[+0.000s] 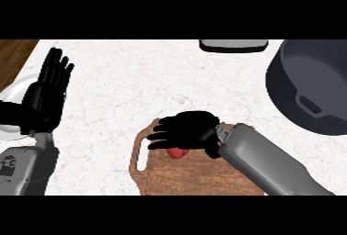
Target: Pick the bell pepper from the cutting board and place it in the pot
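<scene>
A red bell pepper (177, 152) lies near the upper left of a brown wooden cutting board (183, 176). The right hand (186, 131) curls over it (only a small red patch shows). The board has a slot handle along its left side. A dark grey pot (274, 82) with a side handle stands upright at the right, apart from the board.

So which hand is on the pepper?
The right hand, curled over the red bell pepper on the cutting board; the left hand rests open at left.

A white plate (11, 94) sits at the marbled counter's (136, 82) left edge, a grey-rimmed object (233, 45) at its far edge.
</scene>
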Tool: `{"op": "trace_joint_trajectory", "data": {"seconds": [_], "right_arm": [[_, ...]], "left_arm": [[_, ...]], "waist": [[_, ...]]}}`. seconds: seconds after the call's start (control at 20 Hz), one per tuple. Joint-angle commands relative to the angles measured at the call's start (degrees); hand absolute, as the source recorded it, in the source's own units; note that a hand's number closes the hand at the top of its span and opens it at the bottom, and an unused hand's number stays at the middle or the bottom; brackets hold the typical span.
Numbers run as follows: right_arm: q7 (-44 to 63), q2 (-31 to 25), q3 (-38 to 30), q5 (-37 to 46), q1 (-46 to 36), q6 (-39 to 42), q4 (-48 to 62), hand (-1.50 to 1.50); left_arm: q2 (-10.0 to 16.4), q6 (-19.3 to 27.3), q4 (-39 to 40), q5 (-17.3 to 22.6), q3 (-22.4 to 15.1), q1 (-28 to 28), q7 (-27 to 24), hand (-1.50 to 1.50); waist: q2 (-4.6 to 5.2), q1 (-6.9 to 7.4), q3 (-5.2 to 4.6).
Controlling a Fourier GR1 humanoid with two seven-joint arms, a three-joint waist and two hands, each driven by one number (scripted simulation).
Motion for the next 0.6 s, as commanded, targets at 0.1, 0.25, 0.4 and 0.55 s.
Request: {"op": "trace_joint_trajectory", "data": {"seconds": [0.1, 0.25, 0.4, 0.55], "right_arm": [[0.6, 4.71, -0.53, 7.8, 2.25, -5.66, 6.0, -1.5], [1.11, 9.66, -1.51, 9.87, 0.19, -5.18, 12.57, -1.5], [-2.15, 9.59, -2.68, 12.59, 1.62, -11.62, 17.62, -1.5], [-4.31, 12.07, -5.22, 13.69, -0.84, -8.54, 19.05, -1.5]], "left_arm": [[-2.32, 1.06, 2.06, -2.25, -0.31, -1.44, -1.01, 0.0], [-3.21, 0.83, -1.46, -2.51, -1.17, 1.7, -0.39, 0.0], [-1.01, -2.48, -0.42, -0.88, 0.94, 1.99, 0.18, 0.0], [-1.51, -2.67, -3.04, -0.99, 1.69, 3.94, -0.19, 0.0]], "waist": [[0.11, 0.01, 0.0], [0.11, 0.48, 0.01], [0.18, 0.49, 0.01], [0.07, 0.45, 0.0]]}}
